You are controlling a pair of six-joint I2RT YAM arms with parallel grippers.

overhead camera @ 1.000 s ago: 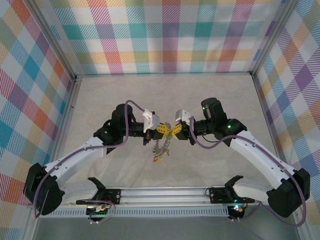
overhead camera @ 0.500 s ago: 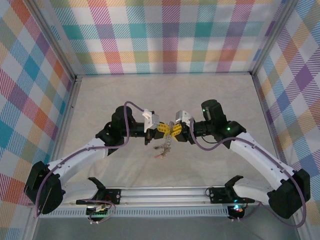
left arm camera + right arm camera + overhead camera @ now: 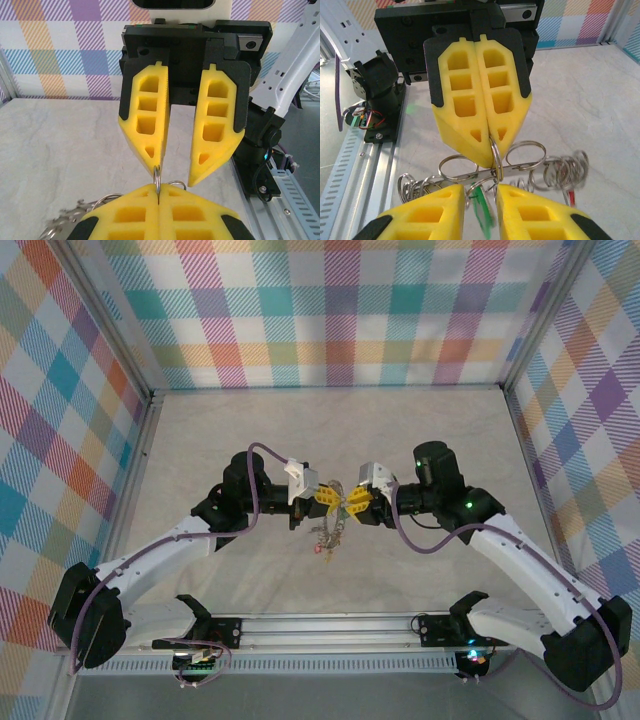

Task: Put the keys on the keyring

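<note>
Left jaws clench the keyring (image 3: 494, 150), which hangs in the air above the pale stone-look worktop (image 3: 250, 430), the keys (image 3: 322, 538) dangling just under it. Right jaws stand released beside the keyring. I judge the left should hold it steady while the right takes a fresh, firm bite. Plaid walls (image 3: 340, 310) stand around.

The keys (image 3: 565, 172) are being smeared into blur in the right wrist view; a green tag (image 3: 481, 207) is being blurred too.
</note>
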